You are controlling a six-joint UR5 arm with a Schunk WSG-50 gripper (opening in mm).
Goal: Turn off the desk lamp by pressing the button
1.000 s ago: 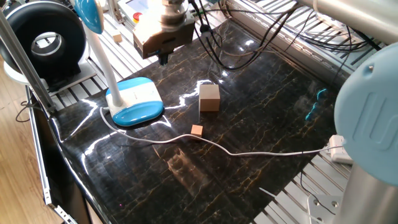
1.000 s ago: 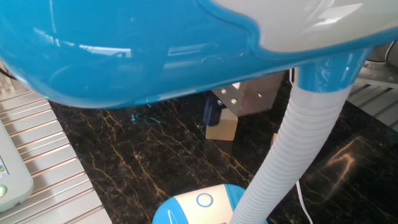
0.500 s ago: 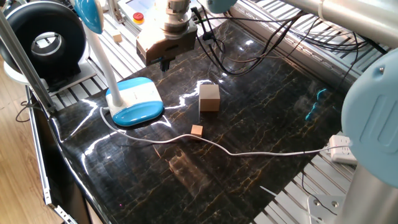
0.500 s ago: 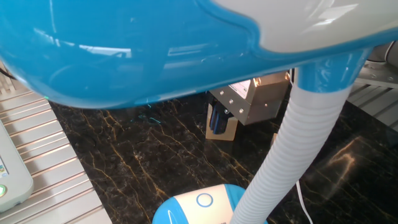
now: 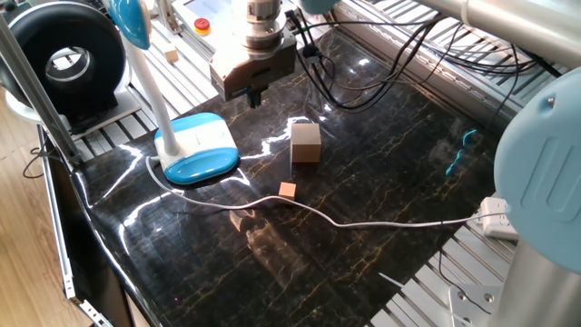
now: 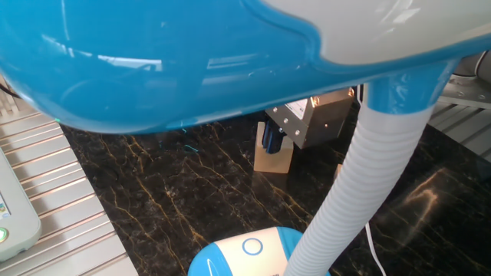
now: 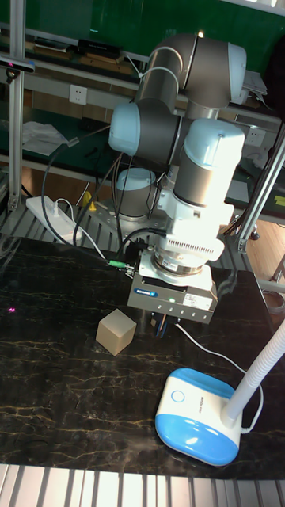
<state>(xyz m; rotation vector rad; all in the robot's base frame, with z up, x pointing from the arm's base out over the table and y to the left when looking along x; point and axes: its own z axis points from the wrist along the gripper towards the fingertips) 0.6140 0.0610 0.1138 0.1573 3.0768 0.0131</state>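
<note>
The desk lamp stands at the table's left, its white-and-blue base (image 5: 197, 148) on the black marble top and its blue head (image 5: 132, 20) high above. The button (image 7: 176, 397) is a small ringed circle on the base's white top, also seen in the other fixed view as the button (image 6: 252, 247). My gripper (image 5: 253, 96) hangs a little above the table, beyond the base and to its right, apart from it. In the tall fixed view the gripper (image 7: 161, 325) sits between the base and a wooden cube. The gap between its dark fingers does not show.
A wooden cube (image 5: 306, 143) and a small wooden block (image 5: 288, 190) lie right of the base. The lamp's white cord (image 5: 363, 222) runs across the table to a plug (image 5: 495, 218). A black round device (image 5: 64, 59) and a white control box (image 5: 201, 25) stand at the back left.
My gripper has shifted to the right, farther from the lamp base and toward the wooden cube. The lamp and blocks have not moved.
</note>
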